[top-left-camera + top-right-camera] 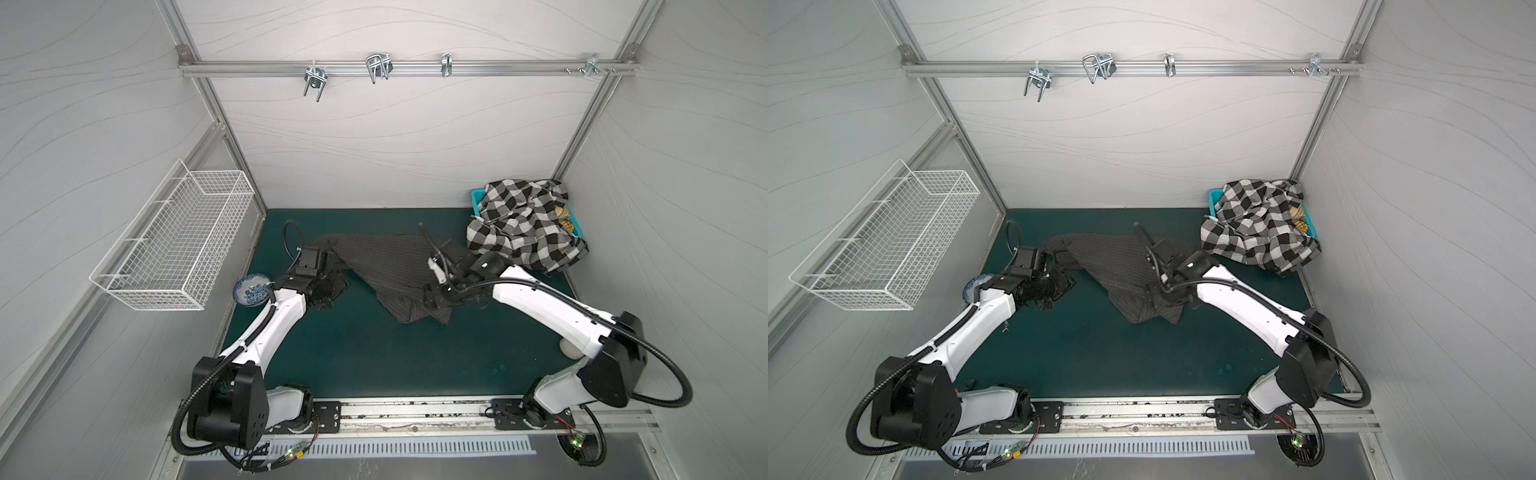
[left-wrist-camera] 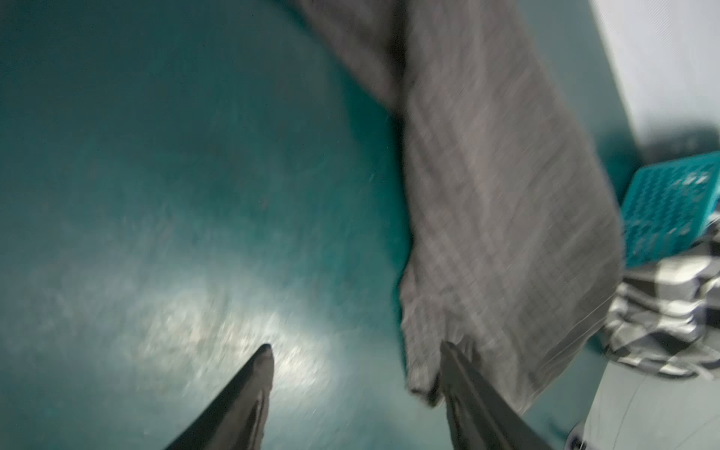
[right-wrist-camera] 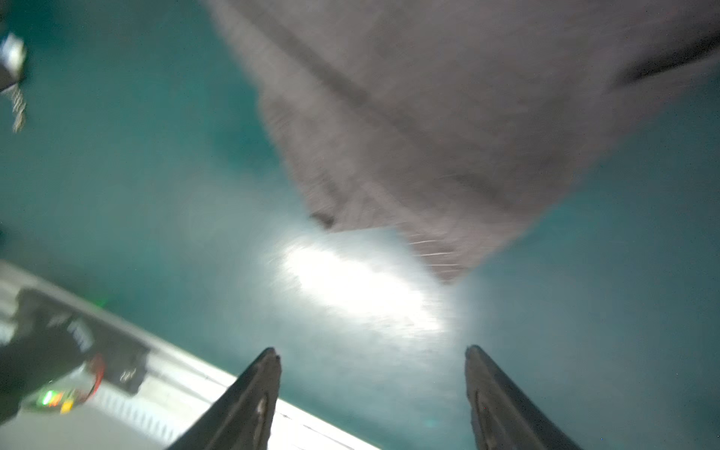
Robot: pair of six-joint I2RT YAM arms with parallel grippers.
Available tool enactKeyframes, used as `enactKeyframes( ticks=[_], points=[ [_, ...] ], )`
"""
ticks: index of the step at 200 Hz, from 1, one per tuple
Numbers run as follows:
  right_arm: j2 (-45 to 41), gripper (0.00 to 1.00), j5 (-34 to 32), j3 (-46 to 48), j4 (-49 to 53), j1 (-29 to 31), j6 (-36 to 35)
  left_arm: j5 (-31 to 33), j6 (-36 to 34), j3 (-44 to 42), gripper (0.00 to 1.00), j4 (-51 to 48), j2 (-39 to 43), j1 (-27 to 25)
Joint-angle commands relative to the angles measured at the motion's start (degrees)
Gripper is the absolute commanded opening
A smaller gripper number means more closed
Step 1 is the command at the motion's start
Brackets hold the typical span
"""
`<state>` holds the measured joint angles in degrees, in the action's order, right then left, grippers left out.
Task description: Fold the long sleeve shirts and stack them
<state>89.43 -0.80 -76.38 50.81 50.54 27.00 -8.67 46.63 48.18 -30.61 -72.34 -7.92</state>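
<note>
Teal-green bench (image 1: 374, 357), both top views: front half bare, open room between the arms. Charcoal pinstripe shirt (image 1: 386, 270) crumpled mid-bench toward the back edge, with the right arm over its right side. Checked shirt (image 1: 523, 224) heaped over the teal basket (image 1: 478, 196) in the back right corner. Patterned bowl (image 1: 251, 289) at the left edge, wire basket (image 1: 174, 245) on the left wall.

Left wrist, blurred: left fingers (image 2: 259, 382) wide, one tip at the pinstripe hem, nothing clamped.

Right wrist, blurred: right fingers (image 3: 265, 382) wide over bare mat, shirt corner just ahead.

Right tool (image 3: 372, 350), jaws wide apart, over green mat (image 3: 117, 175), blurred charcoal shirt (image 3: 428, 117) just ahead.
</note>
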Motion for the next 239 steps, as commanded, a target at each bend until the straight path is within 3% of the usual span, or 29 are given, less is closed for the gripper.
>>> enactKeyframes(
  ticks=[1,43,68,96,123,133,146,184,239],
  points=[
    [9.86,0.69,4.16,-3.34,-6.07,4.64,0.13,-0.49,0.70,0.13,0.70,1.69,0.74,2.22],
    [27.72,0.63,0.59,-18.41,-3.34,4.96,-1.68,-0.49,0.80,4.77,0.69,-3.35,-0.61,6.39],
    [34.83,0.60,0.71,-23.96,-2.20,4.15,-3.58,-2.25,1.48,2.98,0.66,-3.09,0.33,8.97],
    [40.50,0.55,-4.72,-28.85,1.50,4.21,-4.33,-4.32,1.80,0.21,0.65,-1.67,1.81,10.95],
    [42.95,0.32,-7.15,-29.13,3.39,4.23,-3.09,-4.59,0.82,-0.24,0.63,-1.47,1.95,11.09],
    [43.01,0.17,-6.61,-28.56,3.79,4.28,-2.60,-4.68,0.68,-0.19,0.63,-1.44,1.88,11.12],
    [40.95,0.00,-6.00,-26.25,3.32,4.62,-1.97,-4.59,0.57,-0.19,0.62,-1.21,1.77,11.18],
    [24.24,0.00,-7.02,-17.74,2.96,9.05,-1.52,-3.89,0.14,0.81,0.64,-1.95,0.67,11.26],
    [2.04,0.00,-6.52,-14.65,8.94,11.95,-1.01,-6.45,1.47,-0.34,0.71,1.54,-0.41,10.52]
  ],
)
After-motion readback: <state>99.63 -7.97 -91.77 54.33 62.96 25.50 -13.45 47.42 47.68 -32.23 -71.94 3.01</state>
